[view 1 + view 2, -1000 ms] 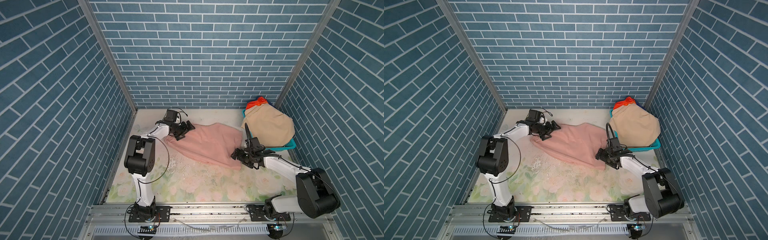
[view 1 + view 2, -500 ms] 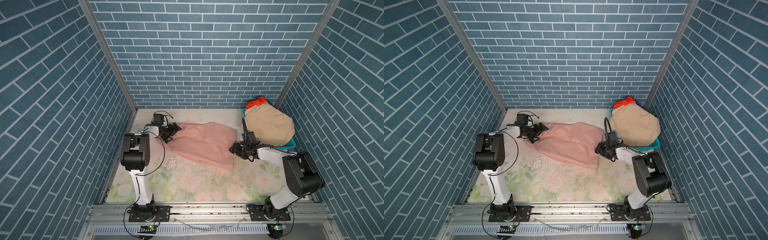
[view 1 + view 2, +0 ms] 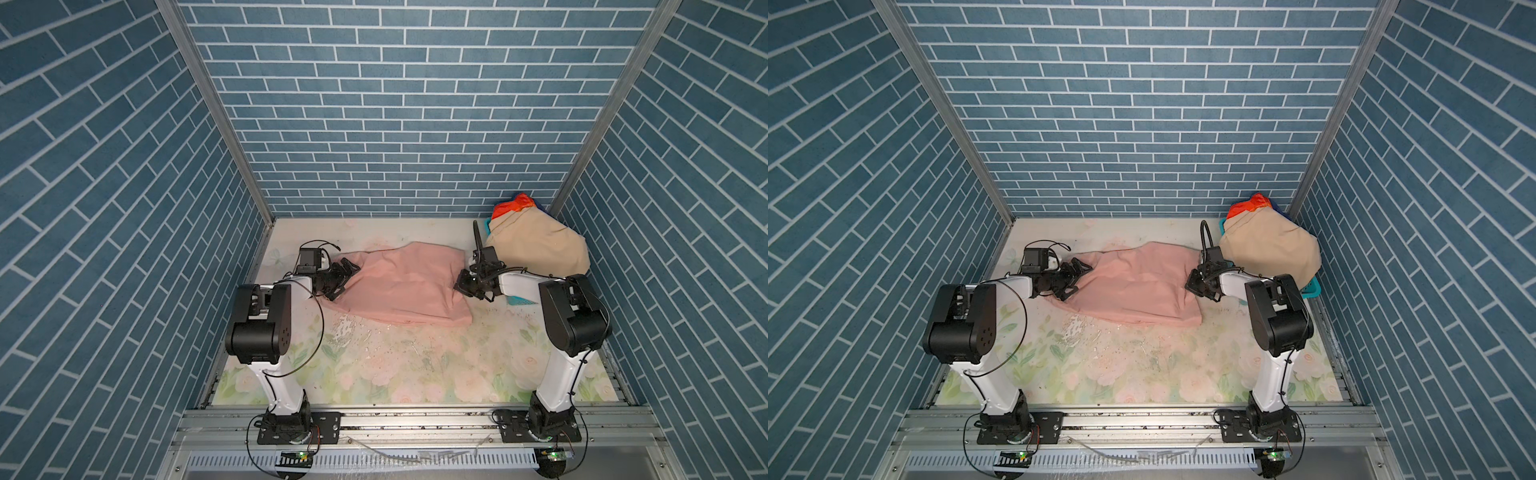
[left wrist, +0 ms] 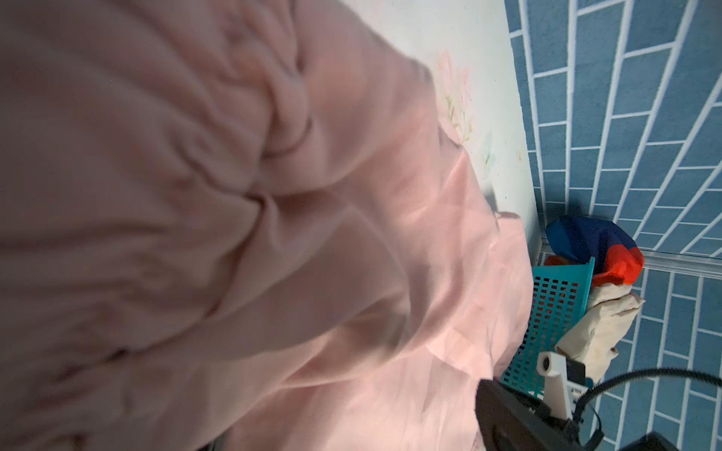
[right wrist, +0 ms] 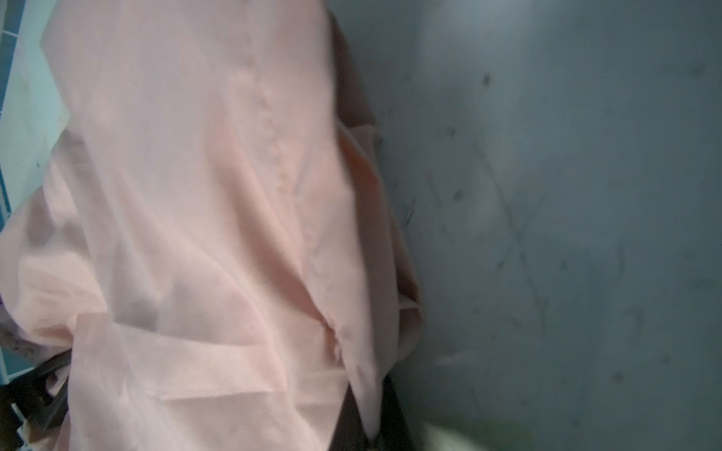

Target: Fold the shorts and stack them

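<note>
Pink cloth dominates the scene: the pink shorts (image 3: 399, 286) (image 3: 1133, 286) lie spread and creased on the floral tabletop (image 3: 395, 365), their nearest edge just beside the teal perforated basket (image 3: 519, 300) (image 4: 554, 312). They are not yet folded.

Beige shorts (image 3: 536, 245) (image 3: 1271, 249) are heaped on top of the basket and hide nearly all of it. Rainbow-striped shorts (image 3: 511, 205) (image 4: 601, 250) show only as a red, orange and blue bunch at the basket's far end, partly under the beige heap.

The right gripper (image 3: 461, 284) (image 3: 1194, 284) sits between the basket and the pink shorts, low over the tabletop. Its jaws are closed on the shorts' basket-side edge, and creases in the cloth run out from that point. In the right wrist view the pink shorts (image 5: 195, 234) drape across most of the picture, with bare tabletop beside them.

The left gripper (image 3: 345, 280) (image 3: 1075, 281) is at the edge of the pink shorts farthest from the basket — jaws spread wide, one finger on either side of the cloth's border, nothing clamped. The left wrist view is largely filled by blurred pink folds (image 4: 234, 234), with the basket beyond them.
</note>
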`<state>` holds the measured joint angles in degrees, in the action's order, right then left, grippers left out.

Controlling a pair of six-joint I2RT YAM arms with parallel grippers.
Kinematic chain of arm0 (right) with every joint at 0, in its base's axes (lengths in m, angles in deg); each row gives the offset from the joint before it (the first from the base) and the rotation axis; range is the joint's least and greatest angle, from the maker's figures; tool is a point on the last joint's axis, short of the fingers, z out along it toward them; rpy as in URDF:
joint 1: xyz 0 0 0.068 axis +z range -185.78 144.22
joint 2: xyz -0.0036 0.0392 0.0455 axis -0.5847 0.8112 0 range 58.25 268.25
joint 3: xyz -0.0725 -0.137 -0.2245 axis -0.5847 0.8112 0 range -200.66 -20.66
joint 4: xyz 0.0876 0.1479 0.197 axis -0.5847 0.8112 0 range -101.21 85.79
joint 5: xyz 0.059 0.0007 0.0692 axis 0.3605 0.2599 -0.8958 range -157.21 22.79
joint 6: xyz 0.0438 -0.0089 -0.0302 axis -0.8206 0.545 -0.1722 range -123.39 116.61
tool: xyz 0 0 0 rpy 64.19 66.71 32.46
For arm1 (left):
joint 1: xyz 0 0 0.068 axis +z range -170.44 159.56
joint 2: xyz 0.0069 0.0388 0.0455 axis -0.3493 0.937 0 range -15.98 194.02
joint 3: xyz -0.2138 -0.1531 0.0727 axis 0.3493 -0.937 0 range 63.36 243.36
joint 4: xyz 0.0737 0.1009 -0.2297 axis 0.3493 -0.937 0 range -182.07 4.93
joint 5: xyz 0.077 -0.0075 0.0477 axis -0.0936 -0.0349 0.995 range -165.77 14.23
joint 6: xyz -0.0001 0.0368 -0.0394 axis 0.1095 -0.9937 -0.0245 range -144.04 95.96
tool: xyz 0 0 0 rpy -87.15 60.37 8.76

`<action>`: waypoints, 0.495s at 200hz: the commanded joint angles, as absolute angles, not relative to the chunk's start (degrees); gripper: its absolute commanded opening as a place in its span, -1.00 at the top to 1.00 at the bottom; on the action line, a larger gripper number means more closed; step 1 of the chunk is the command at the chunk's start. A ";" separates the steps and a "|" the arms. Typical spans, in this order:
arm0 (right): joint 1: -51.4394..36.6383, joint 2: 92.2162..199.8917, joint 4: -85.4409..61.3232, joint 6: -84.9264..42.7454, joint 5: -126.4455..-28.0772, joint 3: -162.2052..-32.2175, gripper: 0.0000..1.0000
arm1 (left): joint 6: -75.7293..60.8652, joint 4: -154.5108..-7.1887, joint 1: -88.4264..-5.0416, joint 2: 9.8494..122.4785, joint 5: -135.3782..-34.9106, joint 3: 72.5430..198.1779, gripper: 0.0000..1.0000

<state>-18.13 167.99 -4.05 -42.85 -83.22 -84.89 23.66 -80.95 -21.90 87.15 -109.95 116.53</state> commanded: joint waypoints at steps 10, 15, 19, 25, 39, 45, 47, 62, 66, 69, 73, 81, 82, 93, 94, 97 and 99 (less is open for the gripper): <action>-22.64 169.96 8.05 -35.90 -79.31 -91.65 1.00 | 25.79 -91.06 -23.30 83.56 -106.73 112.03 -0.99; -23.04 169.84 8.94 -35.24 -79.17 -92.43 1.00 | 24.06 -93.03 -23.30 81.71 -105.22 113.18 -0.99; -23.20 169.65 9.66 -34.73 -79.12 -92.89 1.00 | 22.31 -94.73 -23.42 80.41 -103.50 114.26 -0.99; -23.29 169.08 10.50 -33.95 -79.07 -93.47 1.00 | 19.32 -97.92 -23.60 78.70 -100.54 116.61 -0.99; -23.12 166.77 11.44 -32.90 -79.17 -93.76 0.71 | 12.63 -102.83 -24.63 75.34 -93.35 120.57 -0.99; -23.08 165.30 11.04 -32.84 -79.60 -93.21 0.51 | 10.77 -103.29 -24.92 74.51 -91.49 121.67 -0.99; -22.98 164.77 10.92 -32.88 -79.75 -93.07 0.44 | 10.46 -103.51 -24.86 74.41 -91.13 121.99 -0.99; -22.05 160.97 9.91 -33.34 -80.41 -92.02 -0.04 | 10.23 -105.71 -24.14 75.60 -92.06 124.96 -0.99; -21.60 160.07 9.65 -33.45 -80.62 -91.90 -0.13 | 10.16 -106.16 -23.71 76.58 -94.56 126.02 -0.99; -21.17 159.49 9.44 -33.56 -80.77 -91.86 -0.18 | 10.20 -106.36 -23.52 77.48 -96.69 126.68 -0.99; -20.57 158.74 9.20 -33.73 -80.83 -91.81 -0.29 | 10.30 -106.53 -23.44 78.58 -99.48 127.95 -0.99; -19.11 157.35 8.56 -34.18 -80.83 -91.85 -0.49 | 11.40 -105.68 -24.11 80.15 -103.67 129.23 -0.99; -18.97 157.20 8.43 -34.26 -80.88 -91.89 -0.51 | 11.65 -105.48 -24.25 80.21 -104.05 129.25 -0.99; -16.72 156.29 6.57 -35.26 -81.58 -92.17 -0.64 | 14.57 -101.83 -26.78 80.69 -105.92 129.69 -0.99; -16.54 156.27 6.30 -35.41 -81.78 -92.23 -0.65 | 14.78 -101.67 -27.04 80.74 -106.01 129.79 -0.99; -16.02 156.25 5.54 -35.96 -82.20 -92.39 -0.68 | 15.27 -101.39 -27.87 80.97 -106.15 130.24 -0.99; -15.66 156.32 5.11 -36.27 -82.51 -92.49 -0.69 | 15.63 -101.35 -28.32 81.08 -106.24 130.71 -0.99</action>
